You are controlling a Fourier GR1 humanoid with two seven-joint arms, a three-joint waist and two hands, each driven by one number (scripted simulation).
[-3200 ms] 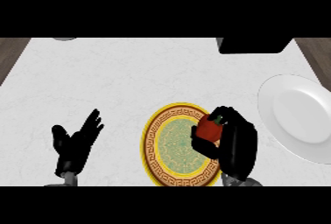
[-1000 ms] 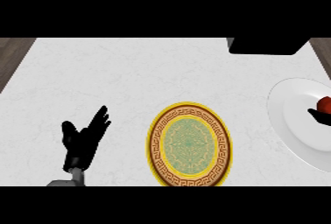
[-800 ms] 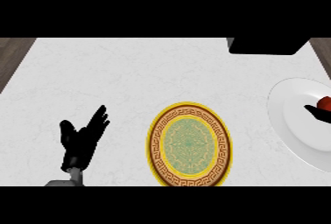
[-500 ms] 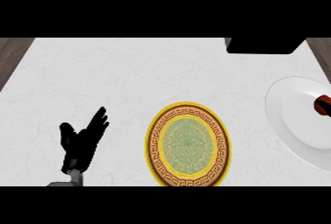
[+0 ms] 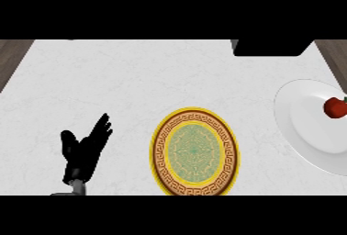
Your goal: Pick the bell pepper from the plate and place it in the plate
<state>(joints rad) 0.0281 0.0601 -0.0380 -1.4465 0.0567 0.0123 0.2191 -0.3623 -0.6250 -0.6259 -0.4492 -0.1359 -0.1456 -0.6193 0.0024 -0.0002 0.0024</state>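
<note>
A red bell pepper [image 5: 335, 106] with a green stem lies on the plain white plate [image 5: 305, 121] at the right edge of the head view, with no hand on it. The yellow plate with a green patterned centre [image 5: 194, 152] sits in the lower middle with nothing on it. My left hand [image 5: 83, 153] rests open at the lower left, fingers pointing up, apart from both plates. My right hand does not show anywhere in the view.
A dark box-shaped object [image 5: 273, 47] stands at the counter's far edge, upper right. Brown floor shows past the white marble counter [image 5: 136, 87] at both upper corners.
The right hand, which carried the pepper from the yellow plate to the white plate, has let go and left the view. The pepper now shows uncovered on the white plate.
</note>
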